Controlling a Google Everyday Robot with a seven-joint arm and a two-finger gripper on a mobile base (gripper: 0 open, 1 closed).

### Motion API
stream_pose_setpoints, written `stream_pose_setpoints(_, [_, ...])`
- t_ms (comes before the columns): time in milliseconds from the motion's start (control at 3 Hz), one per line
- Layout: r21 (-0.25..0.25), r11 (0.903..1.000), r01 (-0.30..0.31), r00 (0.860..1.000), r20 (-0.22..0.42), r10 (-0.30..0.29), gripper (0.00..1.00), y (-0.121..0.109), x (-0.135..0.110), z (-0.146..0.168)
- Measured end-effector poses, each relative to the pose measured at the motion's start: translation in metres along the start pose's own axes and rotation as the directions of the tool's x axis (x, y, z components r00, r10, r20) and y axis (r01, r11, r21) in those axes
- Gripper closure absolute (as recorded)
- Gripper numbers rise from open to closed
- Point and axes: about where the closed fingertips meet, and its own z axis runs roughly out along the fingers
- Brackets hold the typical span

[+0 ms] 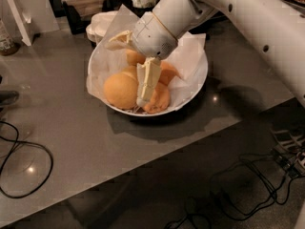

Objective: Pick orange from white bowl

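Reaching into the white bowl [199,87], the gripper [125,73] hangs fingers [147,80] apart, 1 beside the orange [120,90]. Next it should clamp squarely.

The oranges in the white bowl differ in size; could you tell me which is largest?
The pale orange at the bowl's left front: bigger and yellower than the deeper-orange ones. The tool reaches down just right of it.
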Motion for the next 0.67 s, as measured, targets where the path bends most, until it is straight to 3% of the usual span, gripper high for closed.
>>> stream_pose_setpoints(333, [0.0,1.0,0.0,1.0,0.0,0.0,0.3,0.0,0.0,0.0])
stream_pose_setpoints(667, [0.0,1.0,0.0,1.0,0.0,0.0,0.2,0.0,0.0,0.0])
